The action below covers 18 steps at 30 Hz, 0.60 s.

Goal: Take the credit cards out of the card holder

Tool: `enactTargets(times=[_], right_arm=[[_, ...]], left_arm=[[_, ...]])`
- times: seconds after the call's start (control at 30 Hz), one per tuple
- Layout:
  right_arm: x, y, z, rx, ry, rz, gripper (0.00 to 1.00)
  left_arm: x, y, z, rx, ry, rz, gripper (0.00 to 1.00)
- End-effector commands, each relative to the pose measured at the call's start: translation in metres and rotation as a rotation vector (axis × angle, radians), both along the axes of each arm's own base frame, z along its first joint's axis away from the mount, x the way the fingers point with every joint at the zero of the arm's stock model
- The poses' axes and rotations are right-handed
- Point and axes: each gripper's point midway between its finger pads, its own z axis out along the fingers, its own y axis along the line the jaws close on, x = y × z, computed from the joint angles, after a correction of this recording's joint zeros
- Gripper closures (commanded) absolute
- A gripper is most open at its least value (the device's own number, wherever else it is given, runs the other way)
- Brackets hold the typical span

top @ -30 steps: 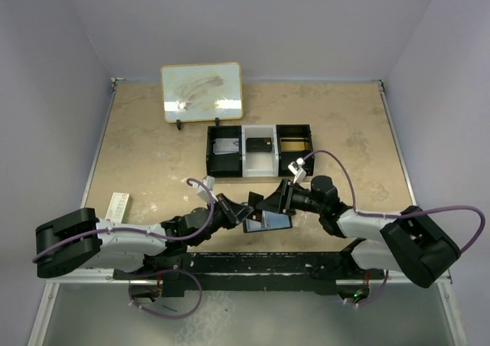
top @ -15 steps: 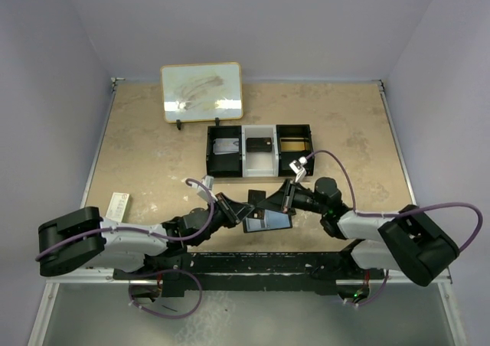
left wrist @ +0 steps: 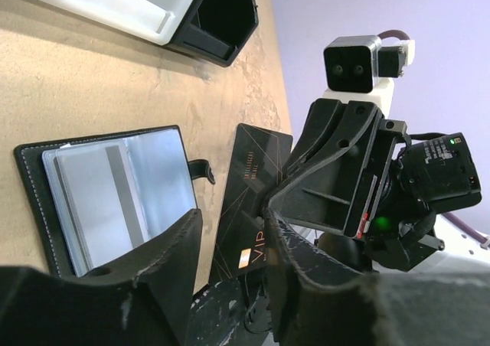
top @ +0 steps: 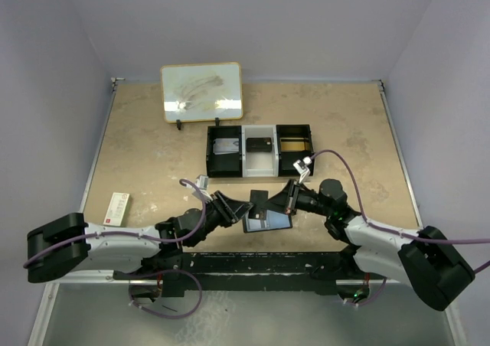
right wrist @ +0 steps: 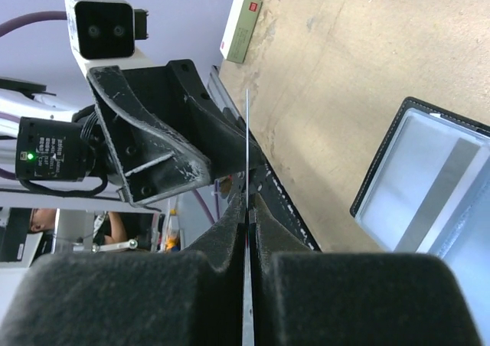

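Right gripper (right wrist: 249, 200) is pinched tight on the black card (left wrist: 253, 200). Left gripper (left wrist: 233, 223) has its jaws apart and grips nothing we can see. Card holder (top: 268, 221) lies open on the surface (top: 153, 155), near centre, between both grippers. We'd draw the card straight clear of left before swinging.

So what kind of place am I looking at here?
Probably a robot test bench in a lab, not a home or shop: a tan table boxed in by plain lavender walls, with a left arm and right arm bolted at its near edge.
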Motion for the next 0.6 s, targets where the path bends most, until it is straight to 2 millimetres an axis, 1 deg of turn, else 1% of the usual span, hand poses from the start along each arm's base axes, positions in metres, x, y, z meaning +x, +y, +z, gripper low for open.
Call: enactTargets(times=[0.0, 0.07, 0.17, 0.23, 0.33, 0.5, 0.57], right_arm=[[0.004, -0.002, 0.007, -0.013, -0.043, -0.022, 1.00], [0.006, -0.003, 0.008, -0.023, -0.054, -0.031, 1.00], [0.010, -0.006, 0.007, -0.057, -0.066, -0.057, 1.00], [0.015, -0.009, 0.004, -0.090, -0.074, -0.084, 1.00], [0.023, -0.013, 0.004, -0.142, -0.104, -0.118, 1.00], [0.037, -0.017, 0.009, -0.212, -0.170, -0.158, 1.00], [0.044, -0.019, 0.014, -0.255, -0.224, -0.167, 1.00]], left_arm=[[0.003, 0.012, -0.006, 0.045, 0.002, 0.038, 0.60], [0.003, 0.017, -0.013, 0.094, 0.011, 0.045, 0.53], [0.003, 0.029, -0.024, 0.187, 0.023, 0.062, 0.47], [0.004, 0.038, -0.025, 0.237, 0.024, 0.082, 0.43], [0.008, 0.054, -0.022, 0.333, 0.017, 0.125, 0.37], [0.018, 0.090, -0.013, 0.547, 0.008, 0.229, 0.35], [0.022, 0.104, -0.005, 0.643, 0.007, 0.268, 0.35]])
